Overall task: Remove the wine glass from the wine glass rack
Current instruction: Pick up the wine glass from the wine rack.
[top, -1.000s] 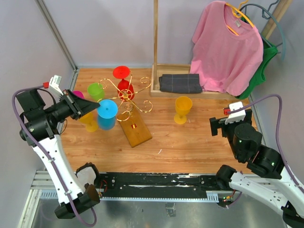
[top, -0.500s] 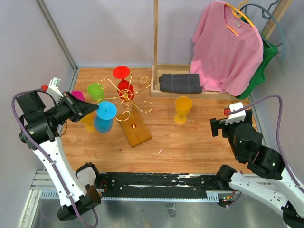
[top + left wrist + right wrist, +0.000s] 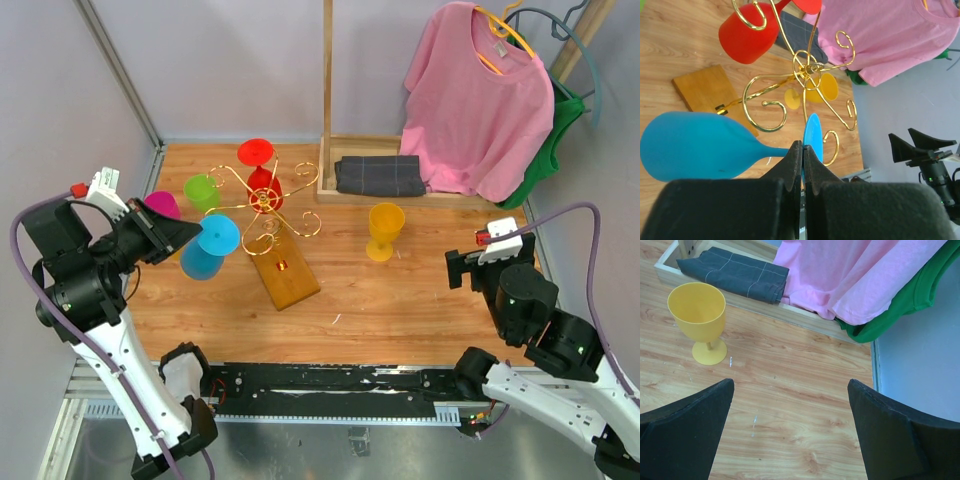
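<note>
The wine glass rack (image 3: pixel 265 201) is a gold wire stand with curled arms on a wooden base (image 3: pixel 284 272); it also shows in the left wrist view (image 3: pixel 807 69). My left gripper (image 3: pixel 187 238) is shut on the rim of the foot of a blue wine glass (image 3: pixel 203 260), holding it tilted just left of the rack, apart from the curled arms. In the left wrist view the fingers (image 3: pixel 803 148) pinch the blue foot (image 3: pixel 813 134), with the bowl (image 3: pixel 695 150) to the left. A red glass (image 3: pixel 263 185) hangs on the rack. My right gripper (image 3: pixel 790 395) is open and empty over bare wood.
A green glass (image 3: pixel 202 190) and a magenta glass (image 3: pixel 160 204) stand at the rack's left. A yellow glass (image 3: pixel 385 230) stands on the table right of the rack. A wooden tray (image 3: pixel 330 192) holds a folded dark cloth (image 3: pixel 380 175); pink and green shirts (image 3: pixel 480 100) hang behind.
My left gripper has pulled back to the left and nearer with the blue glass, which has tilted and come away from the rack's arms. The right arm has barely moved.
</note>
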Controlling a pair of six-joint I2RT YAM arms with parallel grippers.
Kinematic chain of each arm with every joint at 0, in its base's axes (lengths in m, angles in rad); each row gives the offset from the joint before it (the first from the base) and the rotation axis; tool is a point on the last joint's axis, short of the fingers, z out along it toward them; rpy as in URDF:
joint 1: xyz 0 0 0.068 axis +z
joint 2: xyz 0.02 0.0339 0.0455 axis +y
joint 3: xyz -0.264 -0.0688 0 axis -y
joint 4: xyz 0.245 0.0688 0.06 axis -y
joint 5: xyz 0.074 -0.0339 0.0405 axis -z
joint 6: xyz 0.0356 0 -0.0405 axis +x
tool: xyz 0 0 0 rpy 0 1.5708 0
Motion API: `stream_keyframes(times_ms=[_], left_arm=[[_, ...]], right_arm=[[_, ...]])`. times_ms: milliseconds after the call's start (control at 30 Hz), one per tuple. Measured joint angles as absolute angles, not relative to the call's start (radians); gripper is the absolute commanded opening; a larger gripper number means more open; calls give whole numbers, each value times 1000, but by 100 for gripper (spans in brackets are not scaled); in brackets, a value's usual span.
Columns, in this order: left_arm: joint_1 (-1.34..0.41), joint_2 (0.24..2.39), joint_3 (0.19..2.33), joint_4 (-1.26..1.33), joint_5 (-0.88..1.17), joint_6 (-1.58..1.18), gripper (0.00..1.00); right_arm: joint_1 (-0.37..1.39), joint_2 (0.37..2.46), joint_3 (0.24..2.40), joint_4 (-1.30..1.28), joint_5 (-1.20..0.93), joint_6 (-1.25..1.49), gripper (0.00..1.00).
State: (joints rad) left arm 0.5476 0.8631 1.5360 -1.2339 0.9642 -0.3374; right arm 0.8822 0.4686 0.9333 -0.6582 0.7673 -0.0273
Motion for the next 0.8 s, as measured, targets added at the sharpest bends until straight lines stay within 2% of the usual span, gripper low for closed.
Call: stream_keyframes(times_ms=[367,800], left_arm=[[548,852,1546,-1276,875,-295,0],[548,875,1674,-1291,747,-225,0]], right_arm=[[882,454,934,-664,767,-27,98],[882,446,944,-675,766,-27,98]])
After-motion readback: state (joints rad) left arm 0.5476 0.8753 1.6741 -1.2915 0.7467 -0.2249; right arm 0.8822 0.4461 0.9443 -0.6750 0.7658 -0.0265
